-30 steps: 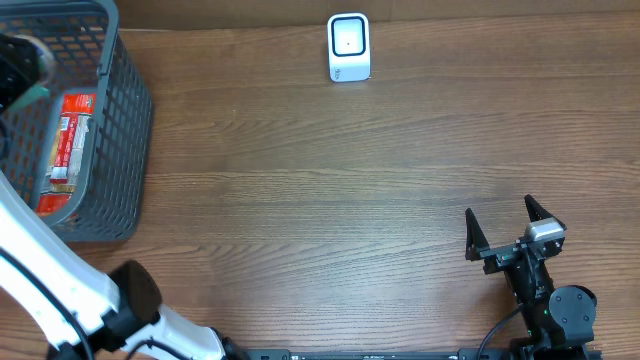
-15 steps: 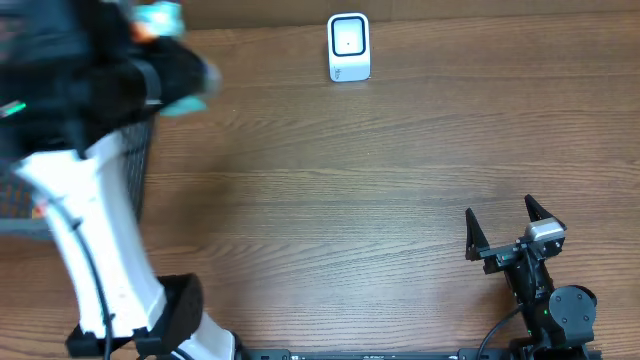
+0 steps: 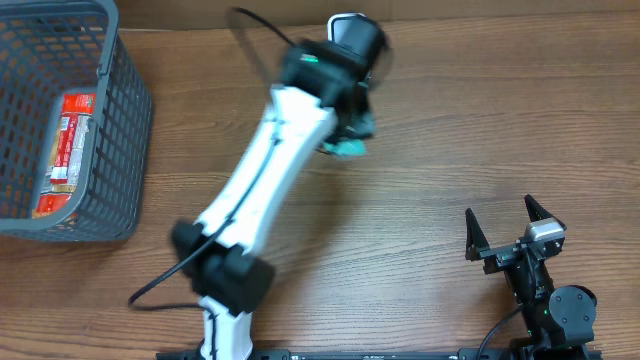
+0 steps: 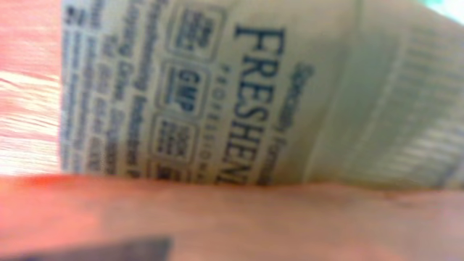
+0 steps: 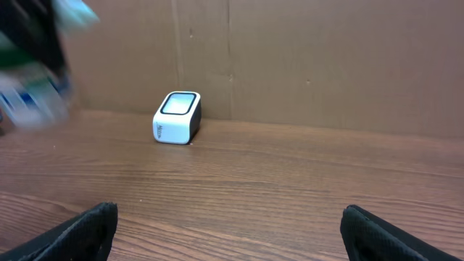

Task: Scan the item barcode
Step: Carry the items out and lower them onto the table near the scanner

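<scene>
Left pincer [image 3: 350, 128]: clamped on the packet [image 4: 254, 94], at the end of the arm reaching across the bench [image 3: 450, 130]
Packet: pale, printed "FRESHEN"; fills the left wrist view, blurred; held above the bench
Scanner [image 5: 177, 117]: white, at the far edge; the packet hangs just in front of it
Right pincer [image 3: 499, 207]: jaws wide apart, nothing between them; well away from the packet
Basket [image 3: 120, 130]: far left; red pack [image 3: 65, 150] inside

Packet [image 4: 217, 94]: pale label, dark blue print reading FRESHEN, blurred; held up off the table [image 5: 290, 188], near the scanner [image 5: 176, 117]; scanner a small white box, dark-rimmed window on top, at the table's far edge.
</scene>
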Tool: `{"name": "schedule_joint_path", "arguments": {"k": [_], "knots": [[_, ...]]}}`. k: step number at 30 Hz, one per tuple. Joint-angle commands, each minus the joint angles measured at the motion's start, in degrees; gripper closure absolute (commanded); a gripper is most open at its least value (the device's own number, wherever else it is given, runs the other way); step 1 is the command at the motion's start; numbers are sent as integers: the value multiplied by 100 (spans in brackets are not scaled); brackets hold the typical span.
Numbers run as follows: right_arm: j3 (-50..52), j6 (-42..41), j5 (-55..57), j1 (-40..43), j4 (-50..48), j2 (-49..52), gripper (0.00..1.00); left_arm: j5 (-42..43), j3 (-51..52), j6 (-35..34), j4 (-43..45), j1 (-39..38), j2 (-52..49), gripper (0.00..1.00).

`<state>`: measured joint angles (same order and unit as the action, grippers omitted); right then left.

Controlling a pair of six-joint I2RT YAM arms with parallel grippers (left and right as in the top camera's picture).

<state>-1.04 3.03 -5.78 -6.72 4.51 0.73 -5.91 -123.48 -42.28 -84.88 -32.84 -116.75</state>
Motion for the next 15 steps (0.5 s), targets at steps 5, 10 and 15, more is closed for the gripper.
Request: {"name": "schedule_joint_path", "arguments": {"k": [5,10,15], "knots": [[59,4,-31,37,-26,-57,0,-199,28,-1167,188,-645,-780,96],[59,4,-31,37,-26,-57,0,-68,35,-1220,337,-918,-1222,96],[59,7,-31,37,-26,-57,0,262,35,-1215,494,-1078,-1602,96]]}}
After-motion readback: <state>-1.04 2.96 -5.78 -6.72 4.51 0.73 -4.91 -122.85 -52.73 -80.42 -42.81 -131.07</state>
